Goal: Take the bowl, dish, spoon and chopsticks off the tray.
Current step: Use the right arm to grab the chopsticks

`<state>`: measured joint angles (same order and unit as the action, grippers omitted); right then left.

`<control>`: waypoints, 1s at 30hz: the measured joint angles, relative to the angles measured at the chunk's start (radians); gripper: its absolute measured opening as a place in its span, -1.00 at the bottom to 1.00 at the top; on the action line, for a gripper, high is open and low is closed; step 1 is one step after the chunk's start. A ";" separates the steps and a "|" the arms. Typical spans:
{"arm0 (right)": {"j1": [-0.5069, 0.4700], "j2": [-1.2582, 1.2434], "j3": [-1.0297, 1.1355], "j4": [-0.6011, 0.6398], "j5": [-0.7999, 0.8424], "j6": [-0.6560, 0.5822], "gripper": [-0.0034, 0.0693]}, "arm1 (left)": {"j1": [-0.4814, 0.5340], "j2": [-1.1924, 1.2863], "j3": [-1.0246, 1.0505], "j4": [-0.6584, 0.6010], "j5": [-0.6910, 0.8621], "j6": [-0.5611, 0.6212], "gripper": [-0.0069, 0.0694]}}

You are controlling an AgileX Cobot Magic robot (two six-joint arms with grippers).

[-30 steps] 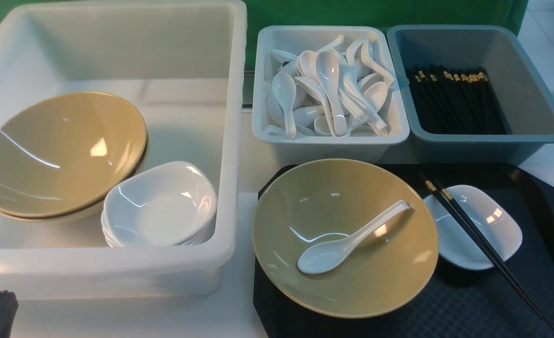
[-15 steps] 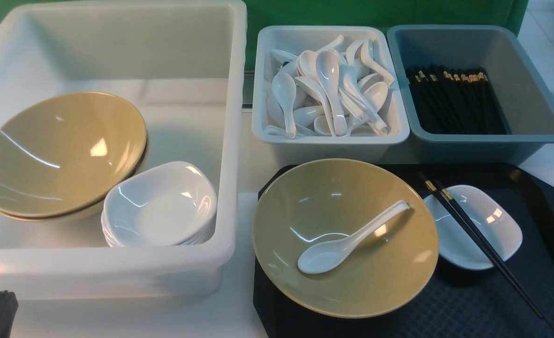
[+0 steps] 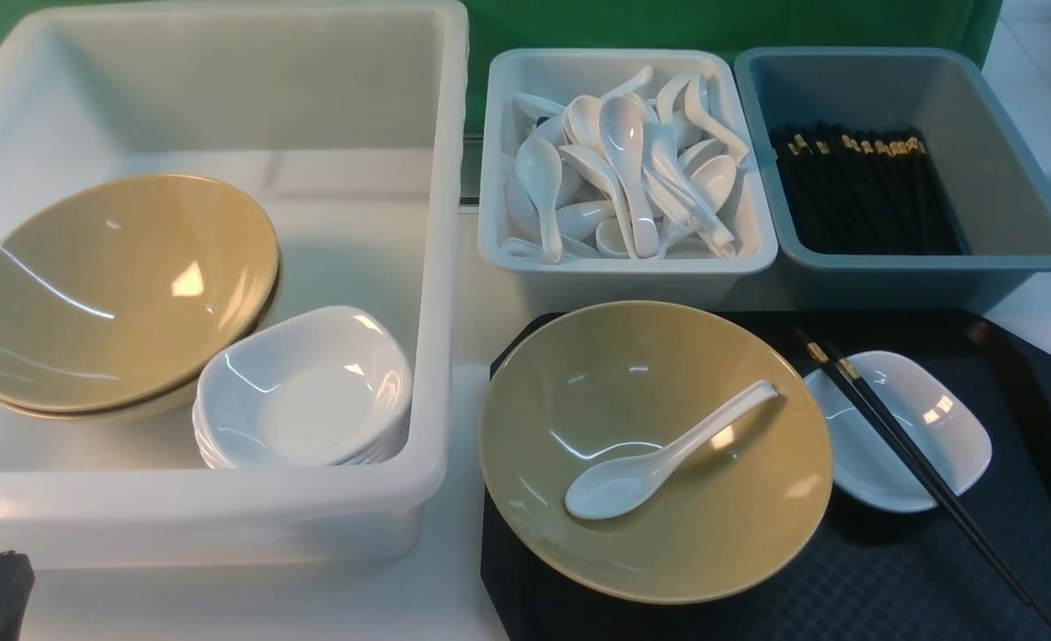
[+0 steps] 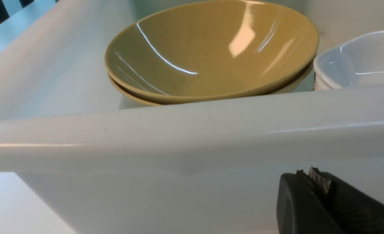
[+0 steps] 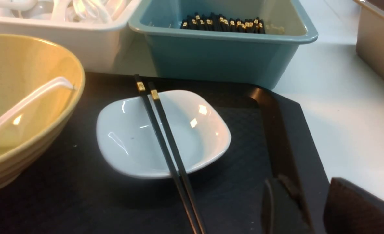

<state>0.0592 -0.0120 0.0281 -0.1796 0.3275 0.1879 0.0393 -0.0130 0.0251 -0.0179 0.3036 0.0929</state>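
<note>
The tan bowl (image 3: pixel 712 534) sits on the left of the black tray (image 3: pixel 890 579), with the white spoon (image 3: pixel 658 454) lying inside it, handle toward the far right. Beside it the small white dish (image 3: pixel 943 427) carries the black chopsticks (image 3: pixel 917 463) across its rim. In the right wrist view, bowl (image 5: pixel 22 81), spoon (image 5: pixel 26 104), dish (image 5: pixel 198 130) and chopsticks (image 5: pixel 165 143) show, and my right gripper (image 5: pixel 300 182) stands open and empty over the tray's (image 5: pixel 81 195) right rim. My left gripper (image 4: pixel 312 174) is shut on nothing, low in front of the big white bin, and shows in the front view's near-left corner (image 3: pixel 4 561).
The large white bin (image 3: pixel 436 267) at left holds stacked tan bowls (image 3: pixel 116 285) and stacked white dishes (image 3: pixel 303 392). Behind the tray stand a pale bin of spoons (image 3: pixel 623 267) and a blue-grey bin (image 3: pixel 1006 178) with chopsticks. A tan container (image 5: pixel 380 42) stands far right.
</note>
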 joint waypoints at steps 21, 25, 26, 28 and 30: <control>0.000 0.000 0.000 0.000 -0.004 0.002 -0.25 | 0.000 0.000 0.000 0.000 0.000 0.000 -0.85; 0.000 0.000 0.000 0.001 -0.004 0.002 -0.25 | -0.001 0.000 0.000 -0.008 -0.005 -0.005 -0.85; 0.000 0.000 0.000 0.001 -0.004 0.002 -0.25 | -0.001 0.000 0.000 -0.010 -0.007 -0.006 -0.85; 0.000 0.000 0.000 0.012 -0.008 0.026 -0.25 | -0.002 0.000 0.000 -0.070 -0.034 -0.045 -0.85; 0.000 0.000 0.000 0.039 -0.013 0.096 -0.25 | -0.002 0.000 0.000 -0.180 -0.070 -0.113 -0.85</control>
<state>0.0592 -0.0120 0.0281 -0.1404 0.3140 0.2842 0.0373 -0.0130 0.0251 -0.1979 0.2335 -0.0204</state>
